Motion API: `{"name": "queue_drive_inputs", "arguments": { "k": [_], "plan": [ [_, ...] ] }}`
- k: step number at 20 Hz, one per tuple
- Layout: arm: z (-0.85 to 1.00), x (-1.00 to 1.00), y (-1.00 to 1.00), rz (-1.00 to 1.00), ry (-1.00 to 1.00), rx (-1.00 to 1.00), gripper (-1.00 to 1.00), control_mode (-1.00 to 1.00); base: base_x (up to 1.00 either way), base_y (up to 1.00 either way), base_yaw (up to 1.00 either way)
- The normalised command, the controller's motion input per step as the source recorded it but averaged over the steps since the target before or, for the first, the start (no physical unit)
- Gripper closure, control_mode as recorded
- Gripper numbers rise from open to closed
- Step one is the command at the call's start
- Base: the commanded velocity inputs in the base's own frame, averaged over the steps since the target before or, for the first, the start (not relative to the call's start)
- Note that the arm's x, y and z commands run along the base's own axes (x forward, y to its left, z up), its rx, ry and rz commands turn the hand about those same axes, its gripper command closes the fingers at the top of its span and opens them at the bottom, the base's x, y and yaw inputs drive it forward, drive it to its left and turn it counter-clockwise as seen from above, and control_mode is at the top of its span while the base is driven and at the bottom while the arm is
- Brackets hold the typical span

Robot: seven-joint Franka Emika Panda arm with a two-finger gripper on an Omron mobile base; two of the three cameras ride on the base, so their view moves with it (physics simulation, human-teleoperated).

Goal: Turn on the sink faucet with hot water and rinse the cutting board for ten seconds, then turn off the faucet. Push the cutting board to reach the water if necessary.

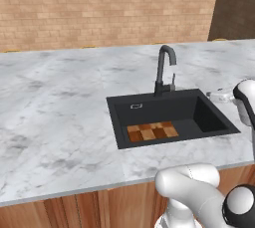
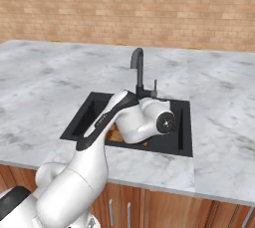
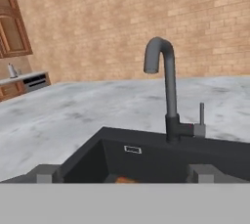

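No brand, label or readable writing shows anywhere; the only mark is a small pale outlined rectangle on the far wall of the sink (image 1: 211, 117).

The sink is a matte-black rectangular basin set into a grey-and-white marbled counter (image 1: 55, 117) with a smooth, polished look. The cabinet fronts (image 2: 164, 207) below it are reddish wood with slim metal handles, and a tan brick wall (image 1: 99, 8) runs behind the counter.

The sink faucet (image 1: 164, 70) stands at the far edge of the basin, at about its middle: a matte-black tube rising from a thicker base and bending over in a gooseneck, its spout pointing down toward the basin. A thin lever (image 3: 201, 114) stands upright on a short grey stub on its right side.

The cutting board (image 1: 152, 132) lies flat on the sink floor against the near wall, a small wooden rectangle in a checkerboard of tan, orange and dark brown squares.

The gripper (image 3: 126, 173) hangs over the near part of the basin, facing the faucet, its two square grey fingertips (image 3: 45, 173) spread wide apart with nothing between them.
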Motion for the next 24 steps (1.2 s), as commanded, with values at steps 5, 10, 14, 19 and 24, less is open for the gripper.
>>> {"name": "queue_drive_inputs", "arguments": {
  "k": [5,10,14,19,24],
  "plan": [
    [0.0,0.25,0.0,0.0,-0.01,0.0,-1.0,-1.0,0.0,0.0,0.0],
    [-0.03,0.27,-0.12,0.0,0.0,0.0,-1.0,-1.0,0.0,0.0,0.0],
    [-0.14,0.35,-0.13,0.0,0.0,0.0,-1.0,-1.0,0.0,0.0,0.0],
    [-0.2,0.35,0.0,0.0,-0.03,-0.04,-1.0,-1.0,0.0,0.0,0.0],
    [-0.11,0.36,0.0,-0.01,-0.1,-0.01,-1.0,-1.0,0.0,0.0,0.0]
  ]
}}
